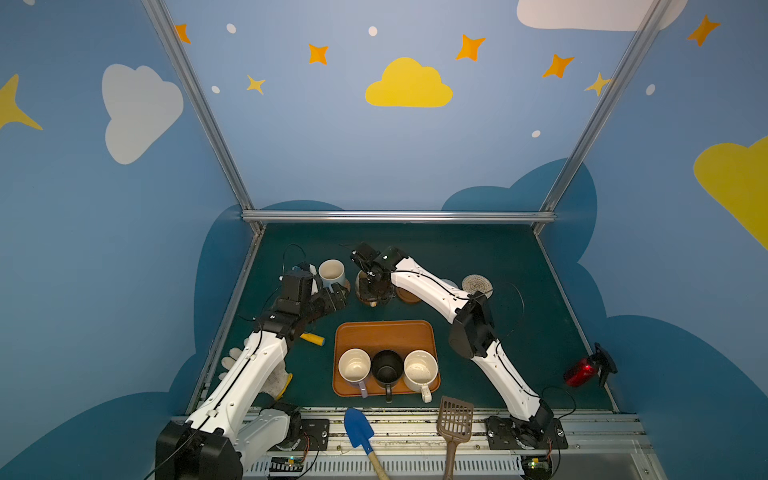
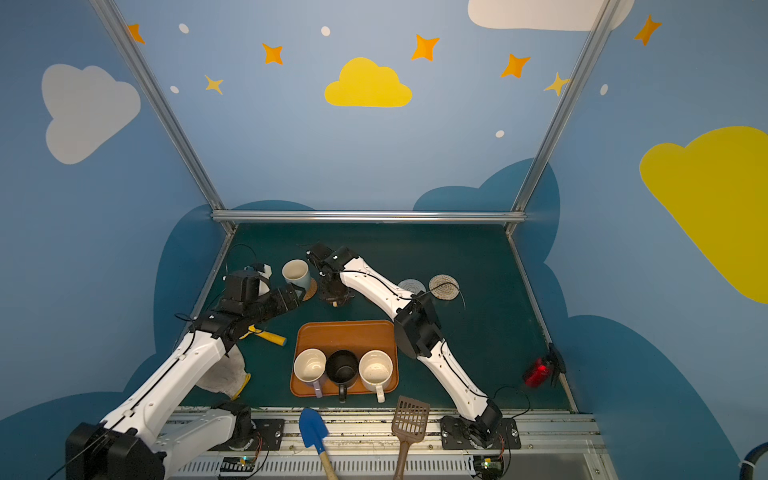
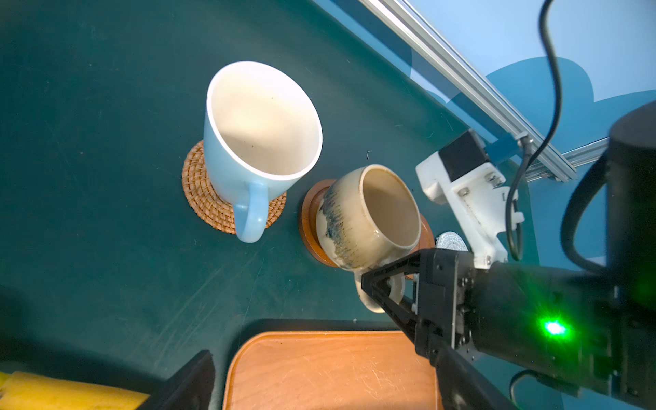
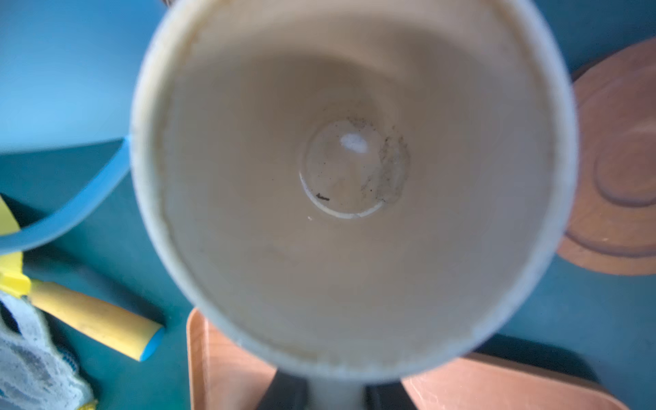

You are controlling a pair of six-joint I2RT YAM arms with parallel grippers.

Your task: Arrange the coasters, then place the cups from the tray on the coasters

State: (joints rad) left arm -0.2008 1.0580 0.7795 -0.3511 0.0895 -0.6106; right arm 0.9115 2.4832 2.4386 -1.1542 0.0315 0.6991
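Beyond the tray [image 1: 384, 332], right gripper [image 3: 388, 289] jaws clamp the tan mug [image 3: 369, 216] by its handle over a wooden coaster [image 3: 308, 222]; left gripper [image 1: 337, 298] jaws stand apart; released off-centre, it could rock on the rim.

The left arm [image 1: 249, 374] and right arm [image 1: 503, 370] are wearing white moulded shells, dotted with small dark screws, between chunky black joint housings. Thin black cables are running along each shell and looping free near the wrists. Black base plates [image 1: 498, 441] are carrying silver bolts at their corners. On the right arm's black wrist a green light [image 3: 554, 328] is glowing near a white, screwed camera bracket [image 3: 465, 198]; the right gripper [image 3: 381, 289] is showing black, triangular-trussed fingers.
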